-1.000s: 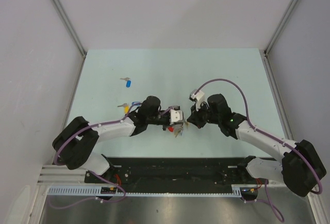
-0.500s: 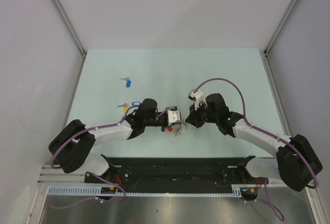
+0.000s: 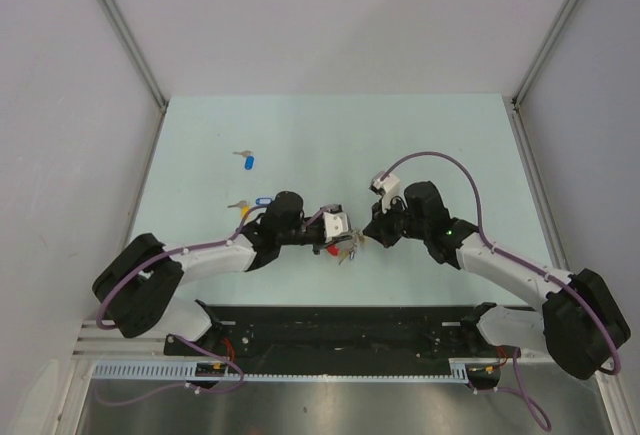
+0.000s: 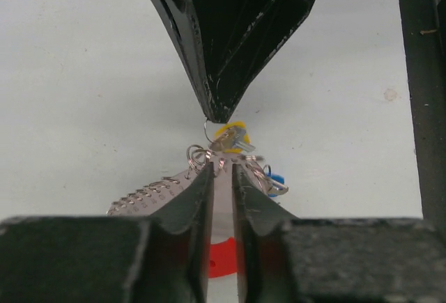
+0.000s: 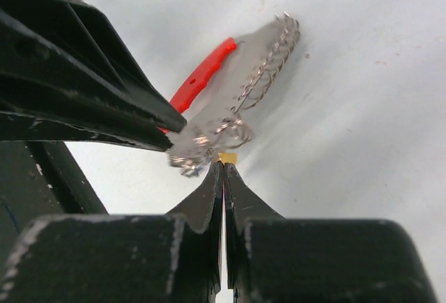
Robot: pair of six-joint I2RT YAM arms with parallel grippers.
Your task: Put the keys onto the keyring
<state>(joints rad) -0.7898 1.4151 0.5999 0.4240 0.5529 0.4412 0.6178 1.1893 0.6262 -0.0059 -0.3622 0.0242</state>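
Red plastic for half its loop and silvery coiled links for the other half: a large keyring (image 5: 209,73), close to the middle of the near edge of the pale green table (image 3: 330,135), lodged between the two hands. Bunched against the end of its links, a tangle of small wire rings, with a yellow-tagged key (image 4: 231,136) and a blue-tagged key (image 4: 277,179) close beside them.

From the left, the left hand (image 4: 221,171), fingers a narrow slit apart and astride the links; unclear whether touching them. From the right, the right hand (image 5: 222,171), almost tip to tip with the left, pressed fully together on the thin wire loop at the yellow tag.

Seen from above, much of the keyring covered by the black fingers of the left hand.

Well apart, toward the far left corner, a lone blue key (image 3: 248,161). Nearer, beside the left arm, a spare yellow key (image 3: 244,209) and a spare blue key (image 3: 263,199), close together.
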